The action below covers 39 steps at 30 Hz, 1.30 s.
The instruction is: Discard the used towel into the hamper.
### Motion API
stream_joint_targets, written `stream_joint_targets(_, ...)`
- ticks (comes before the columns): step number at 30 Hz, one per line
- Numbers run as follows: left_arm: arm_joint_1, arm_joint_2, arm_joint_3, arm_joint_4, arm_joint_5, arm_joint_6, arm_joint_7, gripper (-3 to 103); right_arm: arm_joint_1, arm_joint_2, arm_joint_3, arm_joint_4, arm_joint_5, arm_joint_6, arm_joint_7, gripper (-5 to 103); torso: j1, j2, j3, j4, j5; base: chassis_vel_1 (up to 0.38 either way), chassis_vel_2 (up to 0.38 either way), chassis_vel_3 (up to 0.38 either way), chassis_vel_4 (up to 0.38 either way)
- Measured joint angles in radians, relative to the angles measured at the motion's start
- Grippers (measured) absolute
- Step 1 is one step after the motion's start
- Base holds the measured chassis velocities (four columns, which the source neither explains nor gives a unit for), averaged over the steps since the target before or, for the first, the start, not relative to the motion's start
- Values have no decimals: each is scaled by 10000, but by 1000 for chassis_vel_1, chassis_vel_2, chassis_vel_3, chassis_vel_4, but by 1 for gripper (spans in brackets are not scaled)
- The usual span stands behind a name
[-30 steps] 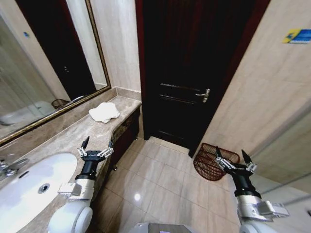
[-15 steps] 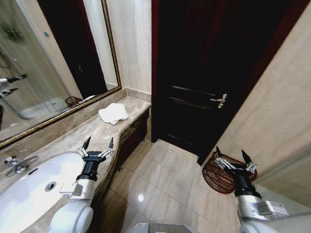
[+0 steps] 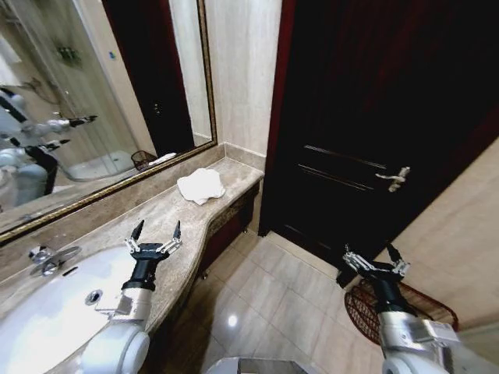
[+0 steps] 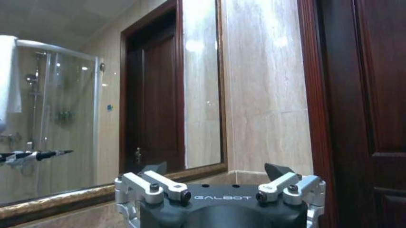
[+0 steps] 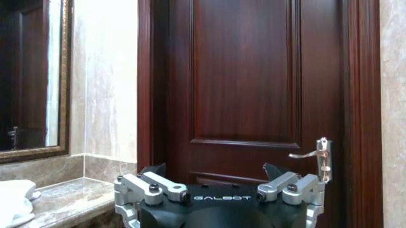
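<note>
Here the left gripper (image 3: 156,231) hovers above the marble counter (image 3: 168,214) beside the sink (image 3: 54,308), its fingers spread wide and holding nothing. The right gripper (image 3: 373,255) hangs over the tiled floor (image 3: 273,304), likewise spread apart and empty, directly in front of the hamper (image 3: 405,308), which stands on the floor near the dark door (image 3: 366,117). The white towel (image 3: 201,186) lies crumpled at the counter's far end, below the mirror (image 3: 86,101), well apart from both grippers.

The robot has round white arms, black wrists marked GALBOT, and silver screwed fingers (image 4: 155,183) with black tips.
</note>
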Motion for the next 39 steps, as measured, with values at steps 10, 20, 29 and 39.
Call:
stream_joint_targets(10,41,-6,-40,-122,36,-39,-8,100,70,-6,-76,-47,-3,-23,4,100,-1,0,0,0,0,-92,107,88,-97)
stream_joint_targets(20,87,-6,-42,-162,97,-70,7,100,34,11,-76,-39,-12,-28,-5,100,0,0,0,0,-1,-98,89,97,-94)
stream_joint_targets(29,84,1,-62,-179,96,-70,8,100,15,22,-74,7,-16,-18,-17,100,0,0,0,0,0,-91,99,100,-93)
stream_joint_targets(39,65,35,-91,-159,65,-66,8,100,8,26,-87,39,-41,-13,-36,100,0,0,0,0,-1,-93,103,96,-106)
